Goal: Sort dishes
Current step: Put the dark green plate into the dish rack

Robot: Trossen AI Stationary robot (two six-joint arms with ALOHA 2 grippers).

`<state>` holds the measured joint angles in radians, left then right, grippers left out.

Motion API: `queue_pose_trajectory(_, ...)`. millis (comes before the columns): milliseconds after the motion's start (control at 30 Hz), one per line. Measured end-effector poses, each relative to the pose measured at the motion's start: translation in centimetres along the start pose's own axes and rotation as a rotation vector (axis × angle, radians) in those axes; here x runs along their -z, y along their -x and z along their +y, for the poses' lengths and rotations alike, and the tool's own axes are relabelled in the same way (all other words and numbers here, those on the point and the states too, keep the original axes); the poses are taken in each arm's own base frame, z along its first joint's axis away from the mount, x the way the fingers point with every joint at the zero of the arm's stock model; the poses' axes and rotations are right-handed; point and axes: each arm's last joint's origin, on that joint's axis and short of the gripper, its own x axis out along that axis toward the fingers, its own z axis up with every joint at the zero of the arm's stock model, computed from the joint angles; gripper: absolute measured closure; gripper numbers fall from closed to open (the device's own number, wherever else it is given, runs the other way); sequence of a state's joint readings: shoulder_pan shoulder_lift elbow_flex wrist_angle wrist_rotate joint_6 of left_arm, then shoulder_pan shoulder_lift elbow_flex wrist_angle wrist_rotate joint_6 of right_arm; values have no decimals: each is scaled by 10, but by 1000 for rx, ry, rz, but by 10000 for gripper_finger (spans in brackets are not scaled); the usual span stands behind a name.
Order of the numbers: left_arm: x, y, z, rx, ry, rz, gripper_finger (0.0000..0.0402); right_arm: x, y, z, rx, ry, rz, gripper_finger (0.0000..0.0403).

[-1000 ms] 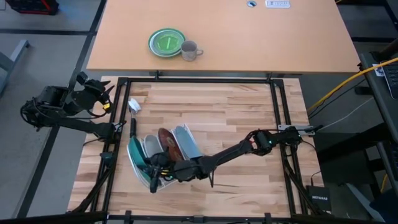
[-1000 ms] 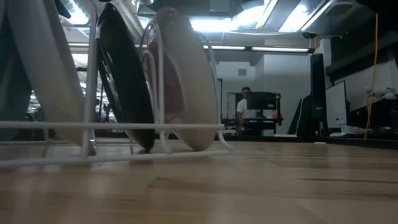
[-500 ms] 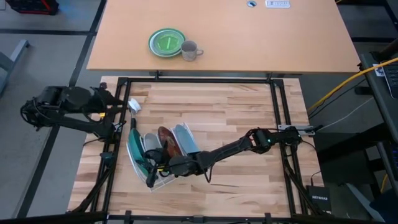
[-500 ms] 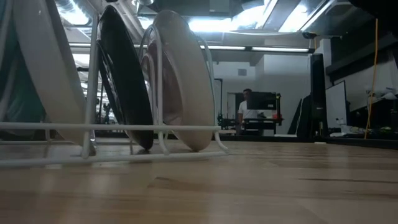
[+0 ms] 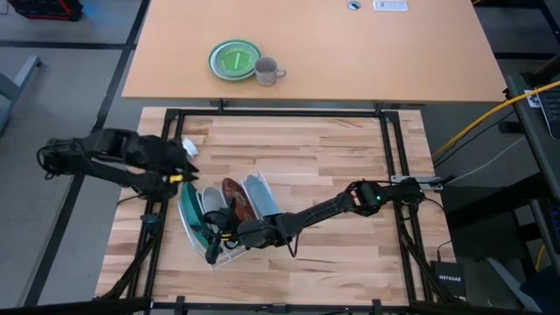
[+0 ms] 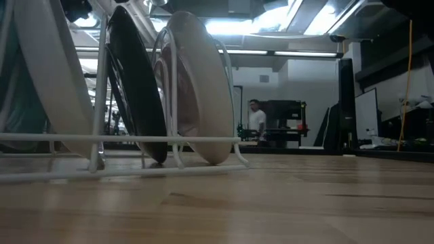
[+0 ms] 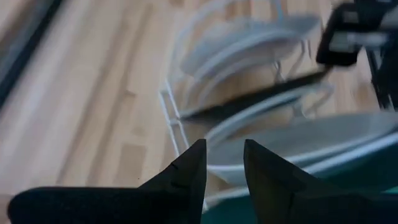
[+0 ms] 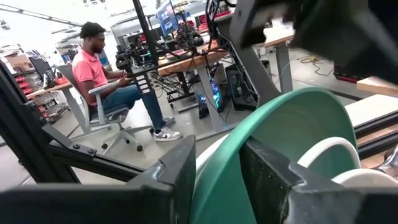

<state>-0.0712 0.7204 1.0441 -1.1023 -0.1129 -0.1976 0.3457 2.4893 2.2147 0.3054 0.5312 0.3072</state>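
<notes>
From above, the left gripper has moved in from the table's left edge since a second ago and now hangs over the far left end of the white wire dish rack. The rack stands on the pale wooden table, near its left front part. Four plates stand on edge in it, side by side: the dark teal round plate at the left, then the plain white round plate, then the dark red round plate, then the light blue round plate at the right. The right gripper reaches across the table and sits low at the near rim of the teal plate, in nearly the same place as a second ago. On the far tan table lie a small bright green plate and a grey mug.

From table height, the plates stand upright in the rack's wires. A person far behind has stepped a bit to the left.

From the left wrist, the left gripper has its fingers a narrow gap apart, holding nothing, just above the rack and plates.

From the right wrist, the right gripper has the teal plate's rim between its fingers. A person sits on a chair in the room behind.
</notes>
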Motion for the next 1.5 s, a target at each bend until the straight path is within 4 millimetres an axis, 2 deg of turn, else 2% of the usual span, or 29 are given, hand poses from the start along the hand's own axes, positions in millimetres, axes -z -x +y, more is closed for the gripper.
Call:
queue_pose_trajectory(167,3,-9,-6,40,-53,48,304,0,0,0,0,28,1,276)
queue_pose_trajectory(533,17,-6,-14,84,-134,170,304,0,0,0,-6,57,4,276)
queue_pose_trajectory(833,30,1,-14,112,-274,251,304,1,0,1,-34,160,13,276)
queue_pose_trajectory(967,29,4,-13,110,-295,211,304,1,0,1,-34,214,13,276)
queue_pose_trajectory(1233,10,13,-16,151,-212,-56,304,2,0,1,-42,221,23,276)
queue_pose_trajectory(1500,6,12,-20,188,-187,-64,304,-2,1,2,-54,267,8,276)
